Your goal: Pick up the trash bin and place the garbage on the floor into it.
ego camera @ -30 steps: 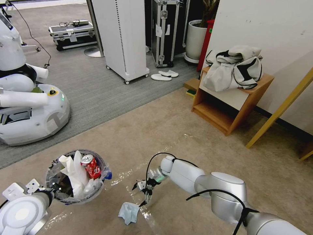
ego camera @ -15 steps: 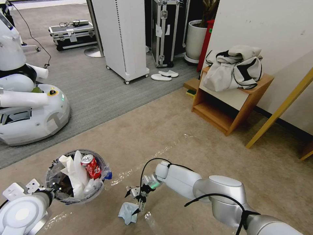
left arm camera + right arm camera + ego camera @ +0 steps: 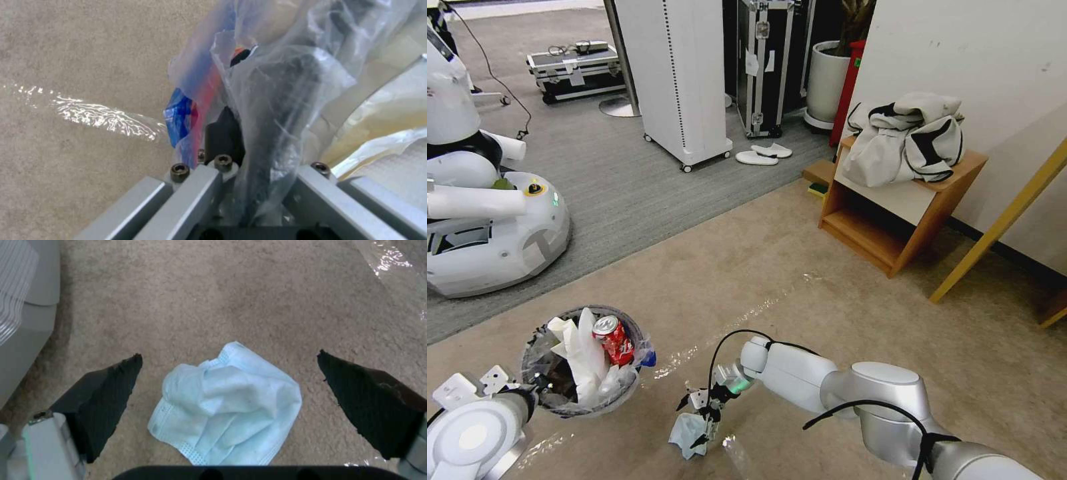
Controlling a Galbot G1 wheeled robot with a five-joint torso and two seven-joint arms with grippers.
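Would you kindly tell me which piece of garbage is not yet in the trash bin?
The light-blue face mask: it lies on the floor between the open right gripper's fingers, while the soda can and papers sit inside the trash bin.

Even, bright indoor light falls from overhead; shadows on the carpet are soft and short. A glossy strip of clear tape catches glare in a streak running past the right gripper toward the far floor. Beneath that gripper, the light-blue face mask is evenly lit and reasonably sharp, while the dark fingertips beside it look soft. At the left gripper, the clear plastic bag is blurred, probably too close to focus. Straight lines bow near the head view's edges.
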